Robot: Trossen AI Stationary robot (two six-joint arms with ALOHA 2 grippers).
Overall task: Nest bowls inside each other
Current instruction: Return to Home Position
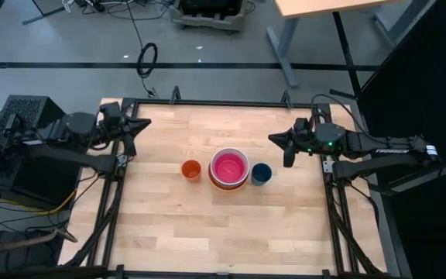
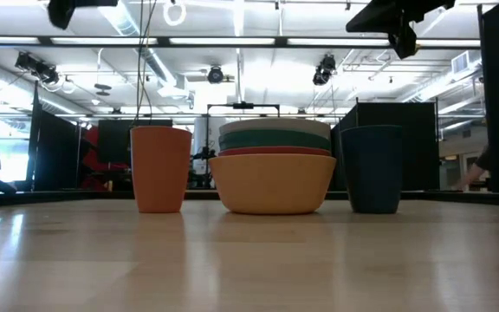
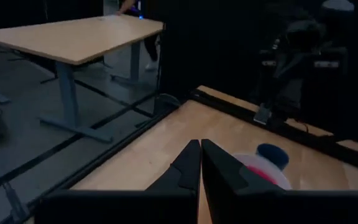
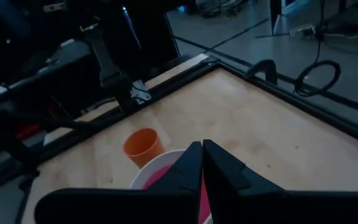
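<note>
Bowls: the stack of bowls (image 1: 229,169) is being carried by the table (image 1: 207,232) near its middle, orange-yellow at the bottom, pink showing inside from above
Cups: the stack is being flanked by the orange cup (image 1: 191,169) and the blue cup (image 1: 261,173), each just beside it
Left gripper (image 1: 146,123): fingers are being held pressed together, empty, above the table near its left edge
Right gripper (image 1: 272,139): fingers are being held pressed together, empty, above the table's right part

The small round pink plastic bowl (image 1: 229,166) is hidden in the low view inside the other nested bowls (image 2: 273,178), which are partly covered in the left wrist view by the left gripper (image 3: 200,144).
</note>
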